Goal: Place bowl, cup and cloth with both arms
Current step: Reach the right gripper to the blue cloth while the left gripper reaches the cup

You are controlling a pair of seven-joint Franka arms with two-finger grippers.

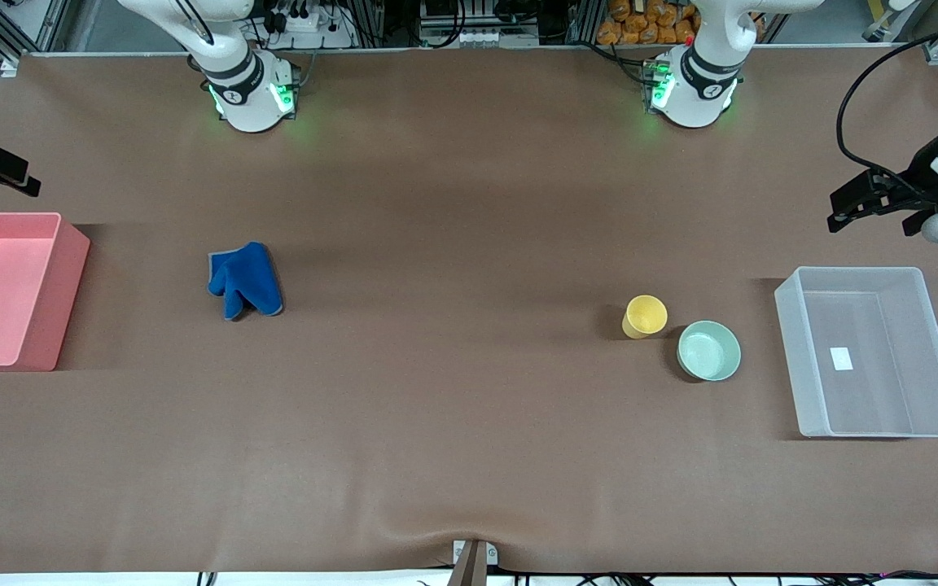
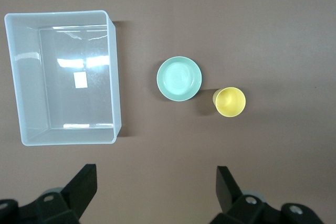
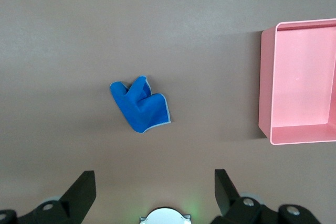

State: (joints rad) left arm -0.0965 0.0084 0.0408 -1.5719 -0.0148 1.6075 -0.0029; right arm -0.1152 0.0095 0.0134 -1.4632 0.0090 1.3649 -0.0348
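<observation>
Bowl & cup lie well clear of wide-spread left fingers.

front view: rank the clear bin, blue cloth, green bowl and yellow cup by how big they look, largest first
1. clear bin
2. blue cloth
3. green bowl
4. yellow cup
The cloth and bowl look close in size, so their order is unsure.

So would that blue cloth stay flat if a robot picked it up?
Probably not. The cloth already lies crumpled and folded on the table, so it looks soft and would likely droop. It seems thin, so probably light, and a push might bunch it rather than slide it.
</observation>
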